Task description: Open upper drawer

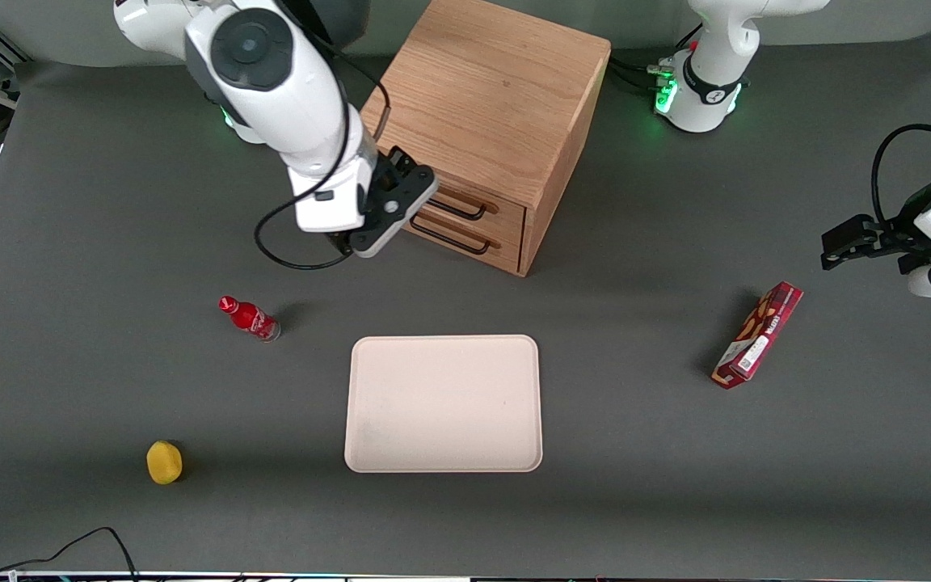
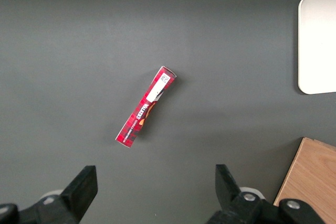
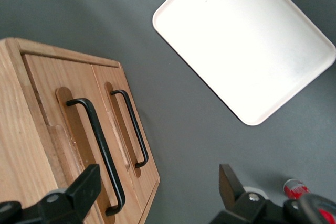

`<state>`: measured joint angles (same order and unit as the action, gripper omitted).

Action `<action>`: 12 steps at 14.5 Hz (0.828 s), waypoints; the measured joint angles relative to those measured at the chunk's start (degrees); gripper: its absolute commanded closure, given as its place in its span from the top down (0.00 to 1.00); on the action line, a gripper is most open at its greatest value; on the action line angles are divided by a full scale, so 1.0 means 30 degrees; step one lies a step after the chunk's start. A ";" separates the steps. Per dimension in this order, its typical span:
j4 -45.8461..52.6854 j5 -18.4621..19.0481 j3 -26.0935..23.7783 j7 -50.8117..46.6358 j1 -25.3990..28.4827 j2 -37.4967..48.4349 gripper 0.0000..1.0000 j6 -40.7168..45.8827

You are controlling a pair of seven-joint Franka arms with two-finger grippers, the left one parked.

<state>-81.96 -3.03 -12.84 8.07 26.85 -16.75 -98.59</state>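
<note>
The oak cabinet [image 1: 490, 105] stands at the back middle of the table. Its upper drawer [image 1: 478, 212] is closed, its front level with the bottom drawer's [image 1: 465, 242]. In the right wrist view the upper drawer's long black handle [image 3: 100, 150] runs beside the bottom drawer's handle [image 3: 131, 129]. My right gripper [image 1: 397, 206] hangs just in front of the drawer fronts, at the working arm's end of them. In the right wrist view the gripper [image 3: 157, 192] is open and empty. One finger [image 3: 84, 187] sits close to the end of the upper handle without touching it.
A beige tray [image 1: 443, 402] lies nearer the front camera than the cabinet. A red bottle [image 1: 249, 318] and a yellow fruit [image 1: 164, 462] lie toward the working arm's end. A red box [image 1: 758, 335] lies toward the parked arm's end.
</note>
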 measured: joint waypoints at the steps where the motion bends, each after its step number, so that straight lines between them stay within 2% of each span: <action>1: -0.0460 0.0275 -0.0170 0.0005 0.0204 0.0010 1.00 -0.0325; 12: -0.3366 0.0504 -0.1069 0.0538 0.0422 0.0195 1.00 -0.2123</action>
<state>-92.06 -1.52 -16.05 9.68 28.12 -16.17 -104.95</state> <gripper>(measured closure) 0.000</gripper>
